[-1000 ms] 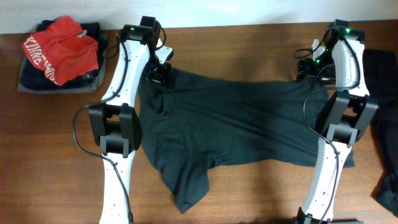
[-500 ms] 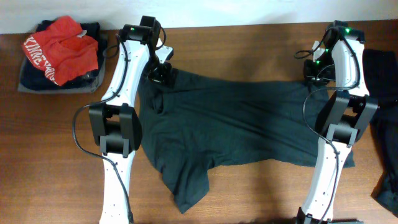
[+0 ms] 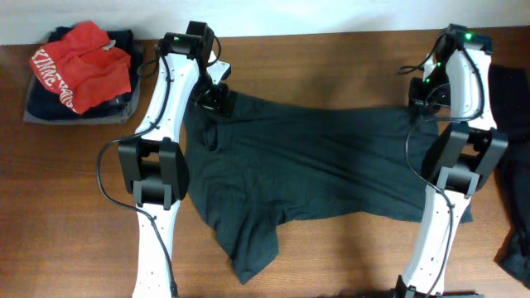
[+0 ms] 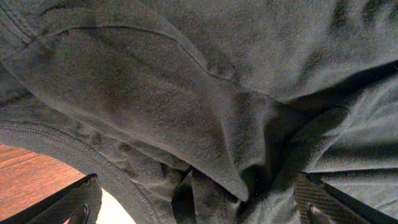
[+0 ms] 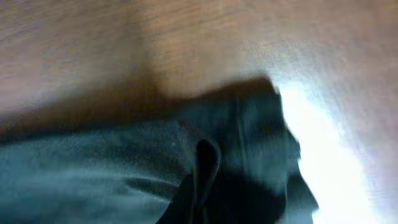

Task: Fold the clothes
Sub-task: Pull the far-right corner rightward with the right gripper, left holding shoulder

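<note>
1. The left gripper (image 3: 214, 98) stands wide open. In the wrist view its two fingers (image 4: 79, 200) show at the bottom corners, with bunched cloth lying between them, and nothing is clamped.
2. The right gripper (image 3: 419, 96) is closed. Its wrist view is blurred, but a pinched ridge of cloth runs down into the jaws at 6 o'clock, so it grips the shirt's edge.
3. The shirt (image 3: 306, 165), dark teal-grey and plain, lies spread and wrinkled across the middle of the table (image 3: 331, 58).
4. The left gripper sits on the shirt's 10 o'clock corner and the right gripper on its 2 o'clock corner.
5. A loose flap of the shirt hangs toward 7 o'clock, between the two arms.
6. In the left wrist view a ribbed hem curves past bare wood at 8 o'clock.
7. The left arm (image 3: 161, 165) runs up the shirt's 9 o'clock side, and the right arm (image 3: 451, 165) overlaps its 3 o'clock side.
8. A pile (image 3: 120, 40) of dark clothes with a red garment (image 3: 83, 62) on top sits at the table's 10 o'clock.
9. More black clothes (image 3: 507, 91) lie at the table's 3 o'clock edge.
</note>
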